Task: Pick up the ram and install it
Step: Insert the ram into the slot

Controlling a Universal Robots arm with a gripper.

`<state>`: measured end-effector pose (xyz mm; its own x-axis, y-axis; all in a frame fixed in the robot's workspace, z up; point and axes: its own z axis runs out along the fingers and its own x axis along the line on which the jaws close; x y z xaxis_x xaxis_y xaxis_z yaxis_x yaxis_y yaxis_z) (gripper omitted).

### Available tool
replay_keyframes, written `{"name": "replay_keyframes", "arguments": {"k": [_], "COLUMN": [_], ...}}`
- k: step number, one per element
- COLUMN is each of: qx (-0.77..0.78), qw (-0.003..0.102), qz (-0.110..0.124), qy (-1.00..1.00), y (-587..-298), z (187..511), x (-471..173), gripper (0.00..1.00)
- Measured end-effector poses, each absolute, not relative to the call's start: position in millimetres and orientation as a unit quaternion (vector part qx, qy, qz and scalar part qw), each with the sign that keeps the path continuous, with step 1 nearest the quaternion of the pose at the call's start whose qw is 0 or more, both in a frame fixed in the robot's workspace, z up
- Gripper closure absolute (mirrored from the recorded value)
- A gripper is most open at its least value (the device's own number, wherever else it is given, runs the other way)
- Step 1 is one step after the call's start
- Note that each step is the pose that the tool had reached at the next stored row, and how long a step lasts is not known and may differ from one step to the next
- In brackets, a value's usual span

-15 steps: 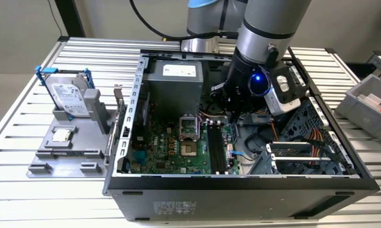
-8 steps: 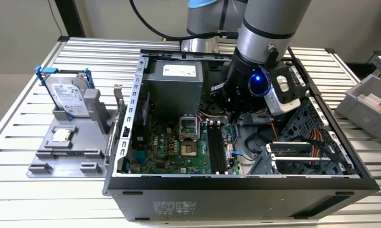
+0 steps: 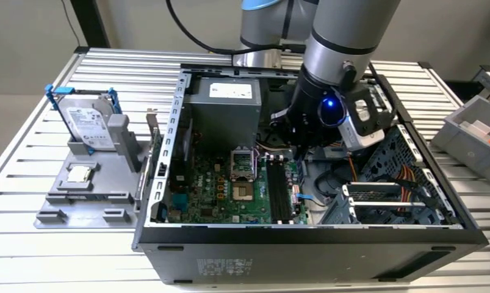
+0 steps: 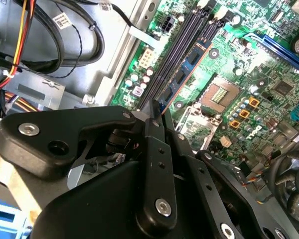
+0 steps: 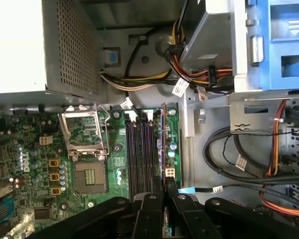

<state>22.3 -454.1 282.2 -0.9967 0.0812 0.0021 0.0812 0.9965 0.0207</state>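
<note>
Exterior view, left to right: hard drive (image 3: 88, 125) on grey stand, then open computer case (image 3: 310, 238); arm reaches gripper into it. Second wrist view: gripper (image 4: 157, 112) clamped on ram (image 4: 182, 74), which stands edge-on at the black slots (image 4: 182, 37); seating unclear, lower end hidden

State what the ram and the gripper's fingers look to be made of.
The ram: apparently laminated circuit board, bluish-green with an orange edge, carrying black chips. The gripper, shut on its edge: fingers look like matte black metal or hard plastic, joined by shiny silver screws; which one is unclear.
</note>
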Motion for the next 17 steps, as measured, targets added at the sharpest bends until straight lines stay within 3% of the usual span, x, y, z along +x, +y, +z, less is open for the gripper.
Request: {"name": "replay_keyframes", "arguments": {"k": [17], "qx": [-0.041], "qw": [0.001], "qz": [-0.008], "qy": [-0.999], "y": [-454.4], "z": [269.4], "x": [22.3], "gripper": [1.0]}}
